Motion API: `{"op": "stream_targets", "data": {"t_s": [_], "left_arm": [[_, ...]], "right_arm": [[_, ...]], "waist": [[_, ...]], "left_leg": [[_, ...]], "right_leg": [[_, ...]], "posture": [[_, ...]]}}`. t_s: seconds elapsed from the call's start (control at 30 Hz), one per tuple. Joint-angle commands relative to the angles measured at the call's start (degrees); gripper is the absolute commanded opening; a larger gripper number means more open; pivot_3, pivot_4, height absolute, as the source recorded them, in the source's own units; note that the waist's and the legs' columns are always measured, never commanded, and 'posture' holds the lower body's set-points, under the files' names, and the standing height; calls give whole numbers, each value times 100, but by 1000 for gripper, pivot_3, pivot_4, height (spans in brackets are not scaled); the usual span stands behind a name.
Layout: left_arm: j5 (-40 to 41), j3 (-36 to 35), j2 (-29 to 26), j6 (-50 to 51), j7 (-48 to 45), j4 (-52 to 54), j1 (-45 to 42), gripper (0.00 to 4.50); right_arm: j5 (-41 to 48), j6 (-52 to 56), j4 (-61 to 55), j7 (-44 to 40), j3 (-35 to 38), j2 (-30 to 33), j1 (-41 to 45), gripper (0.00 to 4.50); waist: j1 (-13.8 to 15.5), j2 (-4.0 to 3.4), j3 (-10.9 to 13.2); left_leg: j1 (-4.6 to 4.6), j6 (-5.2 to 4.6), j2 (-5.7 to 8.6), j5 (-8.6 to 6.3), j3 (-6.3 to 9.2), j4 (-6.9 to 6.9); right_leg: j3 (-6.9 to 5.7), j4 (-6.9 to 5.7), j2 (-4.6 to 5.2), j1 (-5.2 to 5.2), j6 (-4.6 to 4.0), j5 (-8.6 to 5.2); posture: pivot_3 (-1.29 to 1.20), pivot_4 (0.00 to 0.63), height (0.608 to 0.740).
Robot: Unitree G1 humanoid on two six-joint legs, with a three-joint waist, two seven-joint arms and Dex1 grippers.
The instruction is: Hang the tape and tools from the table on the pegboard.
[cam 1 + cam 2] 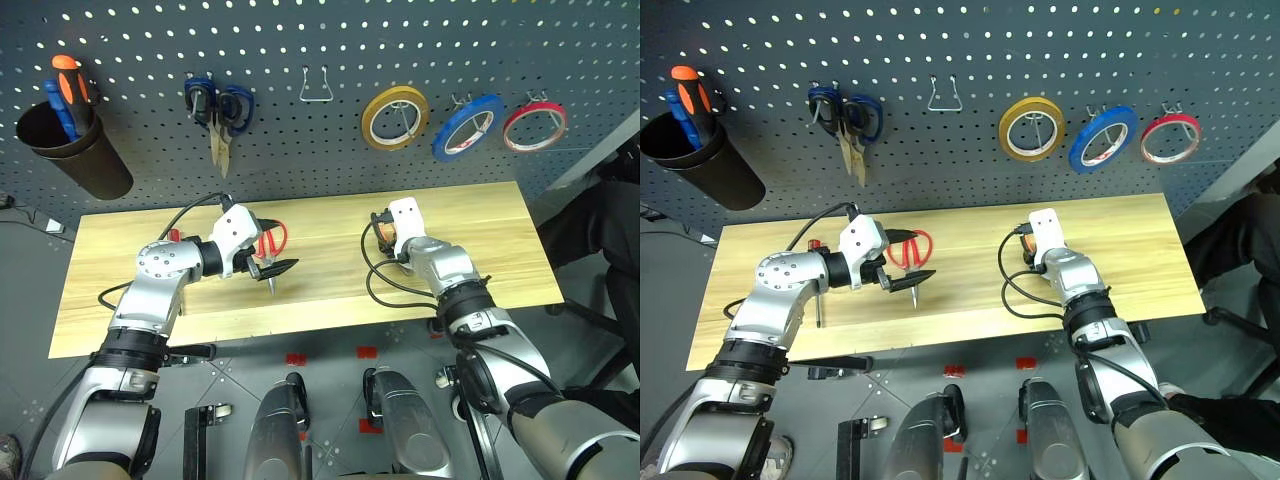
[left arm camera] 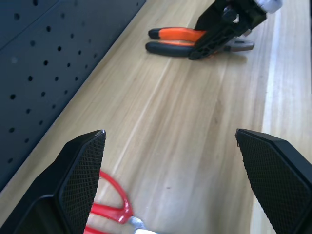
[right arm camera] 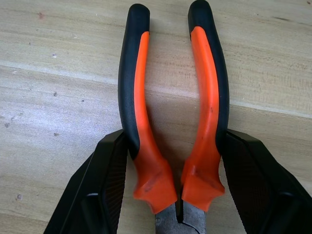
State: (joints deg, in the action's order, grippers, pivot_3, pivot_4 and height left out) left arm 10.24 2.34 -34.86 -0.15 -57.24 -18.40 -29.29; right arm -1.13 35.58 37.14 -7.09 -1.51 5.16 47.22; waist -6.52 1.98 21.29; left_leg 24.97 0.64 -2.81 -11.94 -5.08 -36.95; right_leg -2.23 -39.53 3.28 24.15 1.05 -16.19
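You've got orange-and-black pliers [image 3: 170,122] lying flat mid-desk [image 1: 500,250]; red-looped scissors [image 1: 910,248] lie leftward; blue tape [image 1: 467,127] hangs on the pegboard [image 1: 300,40].

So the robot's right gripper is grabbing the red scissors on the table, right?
Not quite. The right gripper has its fingers around the pliers with orange-and-black handles, as the right wrist view shows. The red scissors lie on the table near the left gripper, which is open.

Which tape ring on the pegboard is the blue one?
The middle ring, the blue tape, between the yellow tape and the red tape.
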Motion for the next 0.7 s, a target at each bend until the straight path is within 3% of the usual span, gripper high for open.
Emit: {"op": "stream_targets", "data": {"t_s": [0.03, 0.2, 0.37, 0.5, 0.7], "left_arm": [[382, -455, 58, -51, 215, 525, 294, 4500], [879, -1007, 256, 479, 799, 1387, 872, 4500], [1432, -1673, 480, 1162, 1616, 2931, 1910, 4500], [1321, -1763, 540, 1401, 2196, 3632, 2164, 4500], [1228, -1548, 723, 2077, 3077, 3968, 1630, 4500]], "right_arm": [[-111, 123, -1481, -84, -232, 103, -618, 2605], [-312, 418, -4071, 78, -565, 121, -1664, 2605], [-419, -612, -6027, 353, -956, -339, -2063, 2604], [-522, -1434, -5967, 333, -1112, -553, -1290, 2604], [-393, -2818, -4183, 497, -822, -855, 401, 2604]], "waist": [[7, 0, 0], [-2, 0, 0], [-37, 0, 0], [11, 0, 0], [145, 6, -3]], "left_leg": [[1, 0, 0, 0, 0, 1], [6, 0, 0, 0, -1, 2], [1, 4, -9, 0, 3, 4], [-4, 6, -8, 1, 8, 0], [-11, 1, 1, 6, 16, -9]], "right_leg": [[1, 0, 0, 0, 0, 0], [5, 0, 1, 8, 0, 0], [7, -9, -7, 10, 2, -1], [4, -22, -10, 9, 2, -1], [-2, -37, -6, 1, -6, 4]], "posture": [[-225, 337, 740], [-221, 338, 740], [-195, 339, 740], [-168, 335, 740], [-141, 330, 740]]}}
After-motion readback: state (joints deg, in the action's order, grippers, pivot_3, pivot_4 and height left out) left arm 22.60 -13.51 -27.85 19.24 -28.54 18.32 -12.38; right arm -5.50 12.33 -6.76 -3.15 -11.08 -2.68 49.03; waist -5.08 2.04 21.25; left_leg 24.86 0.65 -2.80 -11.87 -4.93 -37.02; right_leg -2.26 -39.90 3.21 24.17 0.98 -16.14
